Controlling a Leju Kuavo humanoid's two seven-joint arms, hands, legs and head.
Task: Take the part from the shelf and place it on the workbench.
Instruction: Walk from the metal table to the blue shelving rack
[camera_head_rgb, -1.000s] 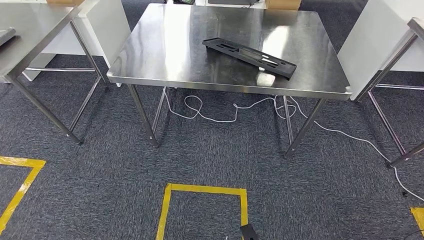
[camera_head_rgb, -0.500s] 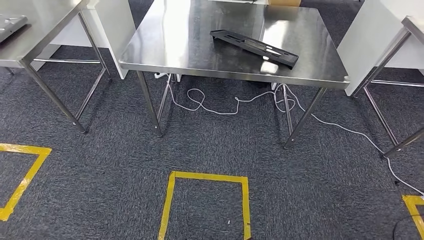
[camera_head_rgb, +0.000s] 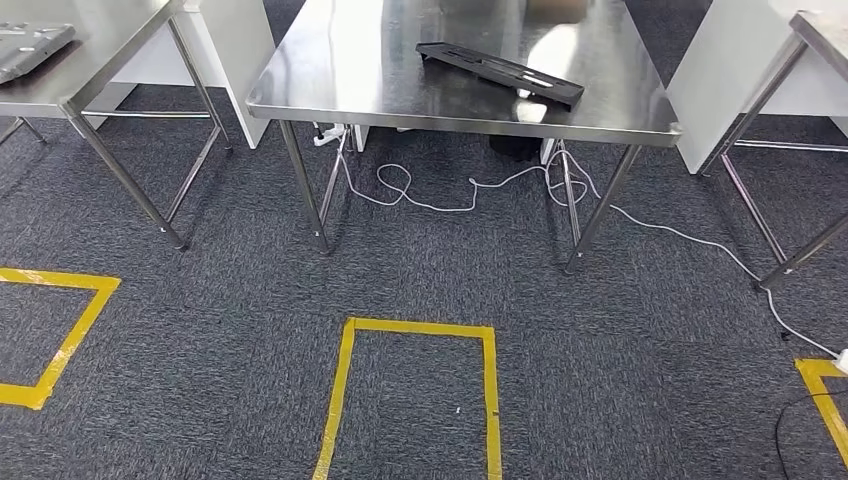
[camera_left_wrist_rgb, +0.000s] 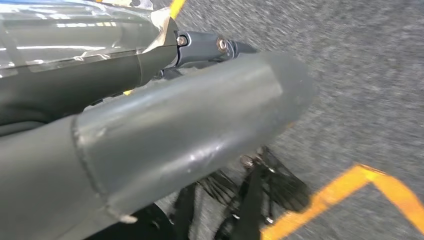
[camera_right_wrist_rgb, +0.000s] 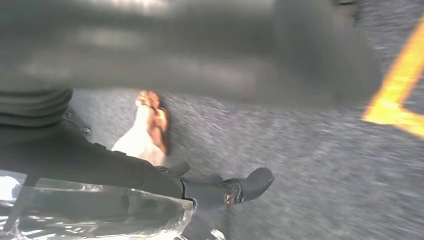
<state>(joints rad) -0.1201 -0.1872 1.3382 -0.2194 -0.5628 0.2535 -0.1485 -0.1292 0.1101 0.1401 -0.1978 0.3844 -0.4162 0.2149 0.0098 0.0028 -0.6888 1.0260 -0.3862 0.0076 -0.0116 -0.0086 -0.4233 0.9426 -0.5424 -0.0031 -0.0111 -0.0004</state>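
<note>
Head view: long flat black slotted part (camera_head_rgb: 500, 73) lies diagonally on steel tabletop (camera_head_rgb: 330, 70). Left robot hand (camera_left_wrist_rgb: 165, 135) and right robot hand (camera_right_wrist_rgb: 200, 50): grip state can't be made out.

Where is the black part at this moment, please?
In the head view, the black part lies flat on the steel workbench, right of its middle, above the white cable.

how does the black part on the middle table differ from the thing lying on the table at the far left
The black part is black, while the item on the left table is grey. The black part shows whole, long and narrow with slots, lying aslant on the middle table; the grey item is cut off by the picture's edge. Both lie flat on shiny steel tabletops.
</note>
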